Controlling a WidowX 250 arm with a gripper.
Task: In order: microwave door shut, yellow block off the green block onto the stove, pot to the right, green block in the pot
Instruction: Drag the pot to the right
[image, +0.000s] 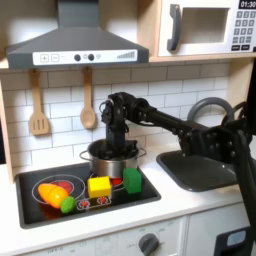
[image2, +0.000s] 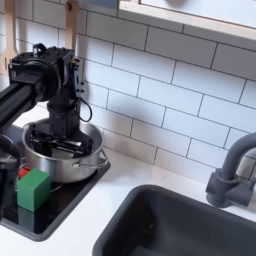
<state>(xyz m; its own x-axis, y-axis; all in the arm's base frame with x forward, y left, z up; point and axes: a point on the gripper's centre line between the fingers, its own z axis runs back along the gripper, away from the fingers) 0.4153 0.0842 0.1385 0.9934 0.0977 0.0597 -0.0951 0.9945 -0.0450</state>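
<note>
Two small cube-like blocks sit on the stove (image: 40, 210), a flat black cooktop with red ringed burners: the yellow block (image: 99, 186) lies directly on the cooktop, and the green block (image: 132, 180) stands just beside it toward the first exterior view's right, upright on one face. Both look matte and hard-edged. Behind them on the stove stands the pot (image: 108, 160), round, shiny steel, with a side handle showing in the second exterior view; its mouth faces up. The gripper (image: 111, 147) hangs from the black arm down over the pot's mouth, its tip at or inside the rim; whether its jaws are apart or together cannot be told in either exterior view. Orange and yellow toy food (image: 55, 193) and a lime-green round piece (image: 68, 205) rest on the stove's front part. Well above the stove, the microwave door (image: 196, 27), white with a dark window, lies flush with its case.
</note>
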